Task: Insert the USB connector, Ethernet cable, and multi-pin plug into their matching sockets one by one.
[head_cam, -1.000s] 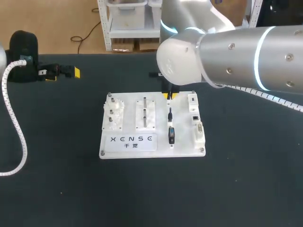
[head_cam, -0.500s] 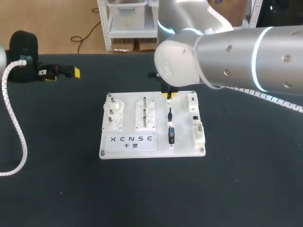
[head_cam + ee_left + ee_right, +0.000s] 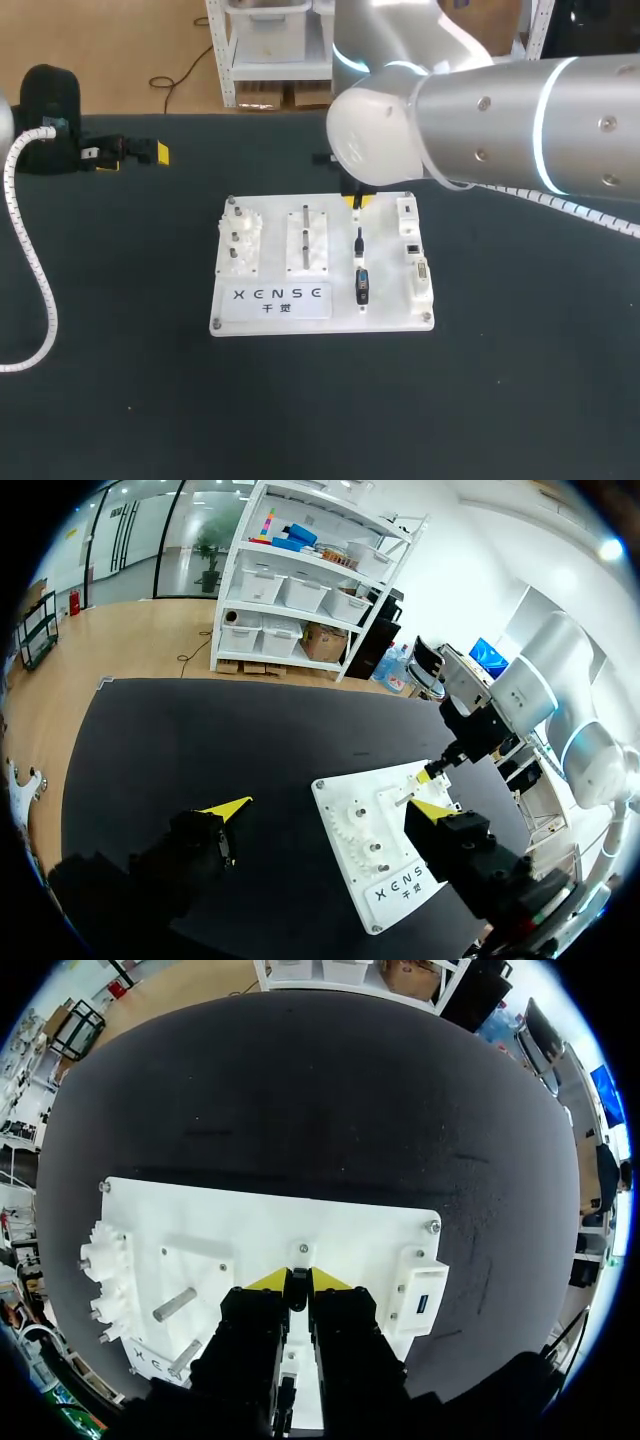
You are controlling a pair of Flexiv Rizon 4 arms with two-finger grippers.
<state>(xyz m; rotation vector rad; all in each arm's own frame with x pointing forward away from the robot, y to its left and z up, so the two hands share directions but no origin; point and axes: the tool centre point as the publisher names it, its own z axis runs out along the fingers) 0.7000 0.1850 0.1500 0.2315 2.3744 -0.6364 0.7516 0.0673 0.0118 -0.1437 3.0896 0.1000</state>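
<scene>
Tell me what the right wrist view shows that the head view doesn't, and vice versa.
Right wrist only: a close view of the right gripper pinching a small dark connector between its yellow tips. Head only: the open left gripper parked at the table's left rear, and a blue-and-black plug lying on the white plastic board. Both: that board and its white socket block.

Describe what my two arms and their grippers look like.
The right arm is silver-grey with rounded joints, a glowing pale ring and a white spiral-wrapped cable. The left side shows mainly a similar cable. Both the left gripper and right gripper are black with bright yellow tips.
</scene>
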